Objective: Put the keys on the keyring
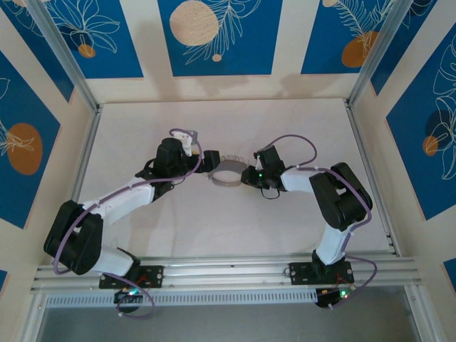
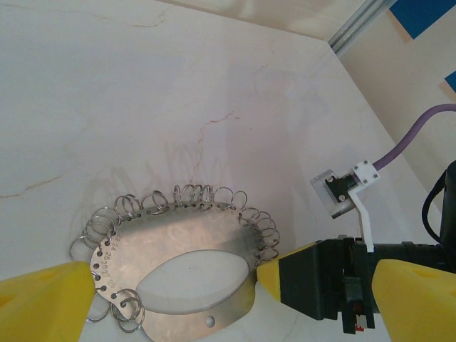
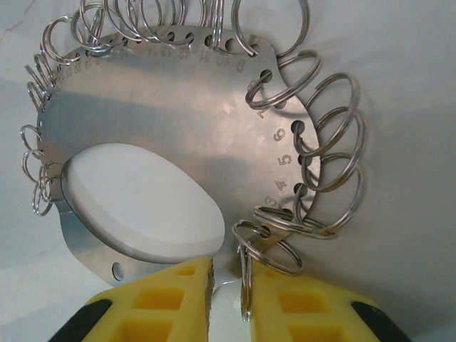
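Observation:
The keyring [image 1: 229,174] is a flat silvery plate [image 3: 178,107] with an oval hole, edged with many small wire rings. It lies mid-table between the two arms. My right gripper [image 1: 248,176] is closing on a ring at its right rim. In the right wrist view the yellow fingers [image 3: 164,299] are closed to a narrow slit [image 3: 226,299] over the rim, and one wire ring [image 3: 246,285] stands edge-on in the slit. My left gripper [image 2: 228,306] is wide open, with the keyring [image 2: 178,235] well below its yellow fingers and touching neither. The right gripper's yellow tip [image 2: 274,269] meets the plate's edge. The keys are out of view.
Aluminium rails [image 1: 214,271] border the white table at the near edge and sides. A purple cable [image 2: 413,139] and a white bracket [image 2: 360,192] on the right arm sit close to the keyring's right side. Patterned walls enclose the workspace.

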Tool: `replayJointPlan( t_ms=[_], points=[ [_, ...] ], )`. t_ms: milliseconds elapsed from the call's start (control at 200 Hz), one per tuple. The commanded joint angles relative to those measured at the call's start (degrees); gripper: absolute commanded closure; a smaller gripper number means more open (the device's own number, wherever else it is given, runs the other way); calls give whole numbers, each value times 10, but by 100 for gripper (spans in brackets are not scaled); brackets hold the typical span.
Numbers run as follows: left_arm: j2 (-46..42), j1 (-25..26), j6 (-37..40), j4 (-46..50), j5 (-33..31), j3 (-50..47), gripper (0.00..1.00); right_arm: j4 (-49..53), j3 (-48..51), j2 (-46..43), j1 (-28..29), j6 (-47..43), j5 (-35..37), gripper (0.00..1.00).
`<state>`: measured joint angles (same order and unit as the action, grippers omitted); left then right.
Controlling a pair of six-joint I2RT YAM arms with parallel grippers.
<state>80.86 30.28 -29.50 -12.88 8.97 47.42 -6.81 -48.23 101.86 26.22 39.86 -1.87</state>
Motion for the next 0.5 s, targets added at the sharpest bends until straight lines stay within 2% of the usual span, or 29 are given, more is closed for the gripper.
replayJointPlan(
  t_ms=[0,145,495],
  points=[
    [-9,7,9,-12,5,2,0,6,-9,7,-6,-3,7,81],
    [-10,7,9,-12,5,4,0,7,-12,10,-8,-7,2,82],
    [-8,7,7,-13,7,5,0,10,-11,9,-9,-14,-2,97]
  ],
)
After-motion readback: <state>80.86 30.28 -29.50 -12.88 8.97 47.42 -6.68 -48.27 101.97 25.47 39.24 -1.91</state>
